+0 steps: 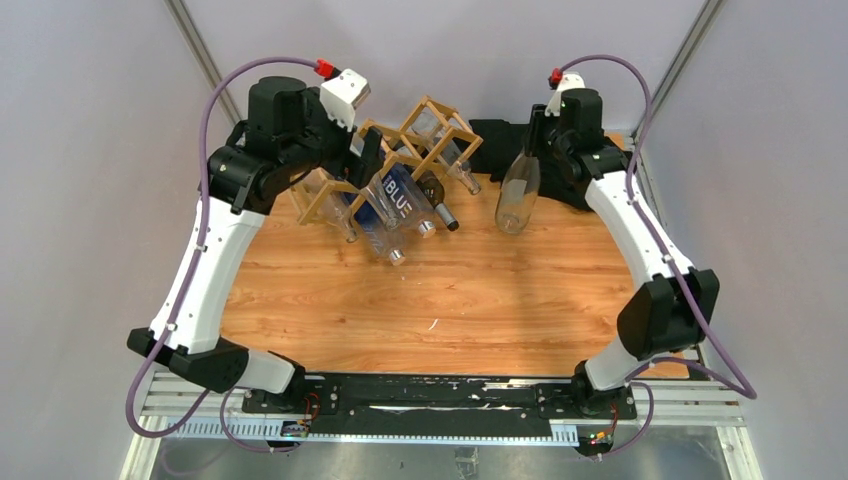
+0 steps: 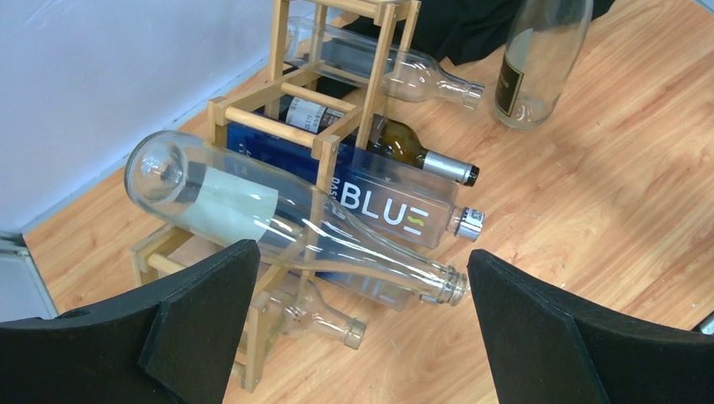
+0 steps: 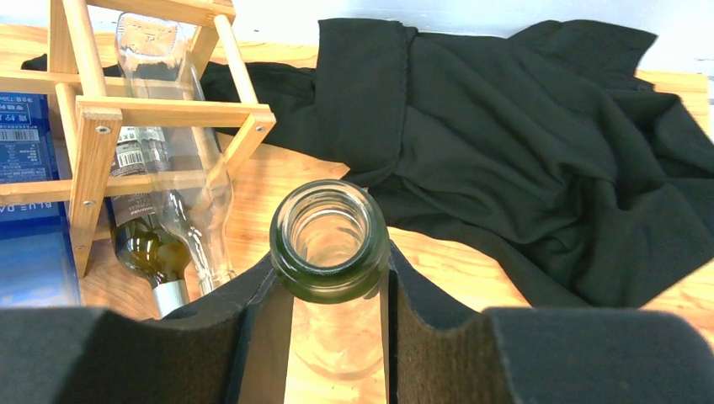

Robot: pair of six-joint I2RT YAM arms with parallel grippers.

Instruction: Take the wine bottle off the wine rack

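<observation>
Progress: wine bottle (image 1: 518, 190) already out of wine rack (image 3: 91, 160), roughly upright just right of it. Base at or just above bench (image 1: 400, 300); cannot tell which.
Left to do, likely: settle bottle on bench, let go.
Right end effector (image 3: 333, 295) clenched on bottle neck just below lip, 1 finger each side.
Left end effector (image 2: 362, 252) released, jaws wide, hovering over rack's near bottles, gripping nothing.
Rack holds other bottles, BLUE-labelled bottle (image 2: 396, 210) among them.
</observation>
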